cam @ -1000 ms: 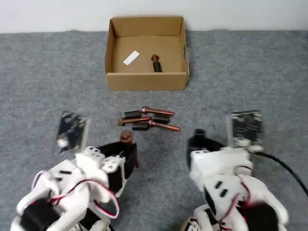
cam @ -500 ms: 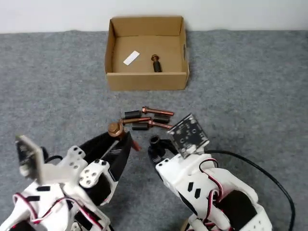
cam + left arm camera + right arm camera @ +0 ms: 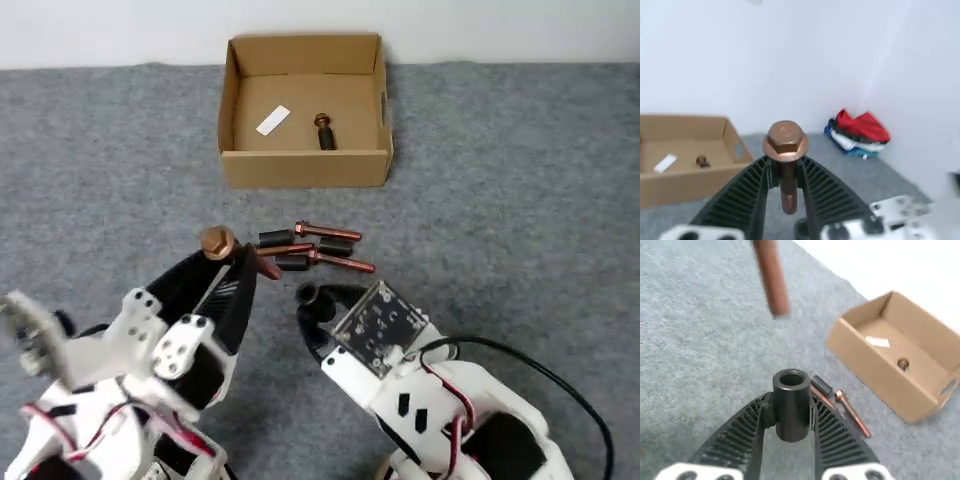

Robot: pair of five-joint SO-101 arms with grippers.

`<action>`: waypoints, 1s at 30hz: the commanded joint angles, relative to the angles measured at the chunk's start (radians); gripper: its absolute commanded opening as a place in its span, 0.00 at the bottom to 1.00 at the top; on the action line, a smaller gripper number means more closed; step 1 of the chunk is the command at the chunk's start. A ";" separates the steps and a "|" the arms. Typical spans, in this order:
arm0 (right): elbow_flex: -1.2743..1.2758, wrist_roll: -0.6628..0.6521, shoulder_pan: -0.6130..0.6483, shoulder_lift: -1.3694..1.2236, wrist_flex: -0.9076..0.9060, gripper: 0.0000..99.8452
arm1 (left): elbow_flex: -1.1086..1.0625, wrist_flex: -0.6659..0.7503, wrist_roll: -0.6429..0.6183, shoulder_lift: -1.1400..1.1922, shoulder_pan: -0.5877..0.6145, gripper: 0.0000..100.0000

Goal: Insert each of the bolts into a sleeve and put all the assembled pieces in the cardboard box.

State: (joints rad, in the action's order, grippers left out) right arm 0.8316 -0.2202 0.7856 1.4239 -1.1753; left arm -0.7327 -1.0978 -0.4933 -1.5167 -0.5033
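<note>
Left gripper (image 3: 785, 172) clenched on copper bolt (image 3: 785, 140), centre-left in the high view. Right gripper (image 3: 790, 415) clamps black sleeve (image 3: 791, 390), bore open, mid-frame. Risk: axes look misaligned, so the tip could catch the rim and cock the sleeve. Loose bolts and sleeves (image 3: 330, 247) crowd just above. Cardboard box (image 3: 305, 168) top centre, one assembled piece (image 3: 325, 131) inside.
</note>
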 commanded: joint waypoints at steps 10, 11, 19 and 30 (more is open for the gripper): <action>-0.006 -0.014 0.010 0.007 0.070 0.01 | -0.024 0.038 -0.032 0.002 -0.068 0.00; -0.006 -0.014 0.010 0.007 0.068 0.01 | -0.022 0.040 -0.040 0.002 -0.074 0.00; -0.005 -0.014 0.010 0.007 0.065 0.01 | -0.021 0.072 -0.052 0.002 -0.077 0.00; -0.005 -0.014 0.010 0.007 0.068 0.01 | -0.068 0.068 -0.052 0.003 -0.109 0.00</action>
State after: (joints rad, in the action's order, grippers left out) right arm 0.8362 -0.2232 0.7841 1.4300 -1.1370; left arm -0.8032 -1.0579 -0.5363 -1.5167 -0.5846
